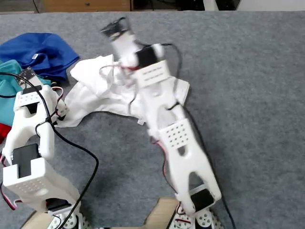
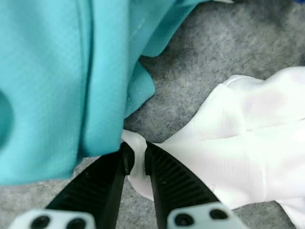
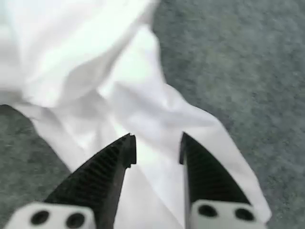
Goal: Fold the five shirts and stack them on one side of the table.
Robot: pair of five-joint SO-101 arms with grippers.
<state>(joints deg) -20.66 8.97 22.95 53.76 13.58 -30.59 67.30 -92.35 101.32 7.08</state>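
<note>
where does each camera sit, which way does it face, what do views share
high view: fixed above the table, looking down; left arm and right arm show.
left wrist view: on the left arm's wrist, looking past the left gripper, shut on a corner of the white shirt beside the teal shirt.
right wrist view: on the right arm's wrist, looking past the open right gripper at the white shirt.
shared: all three show the white shirt and table.

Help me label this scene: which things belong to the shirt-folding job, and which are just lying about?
Job: white shirt, pinched by the left claw, with the open right claw over it; blue shirt; teal shirt; red cloth, likely a shirt.
Lying about: black cable; wooden cabinet.
</note>
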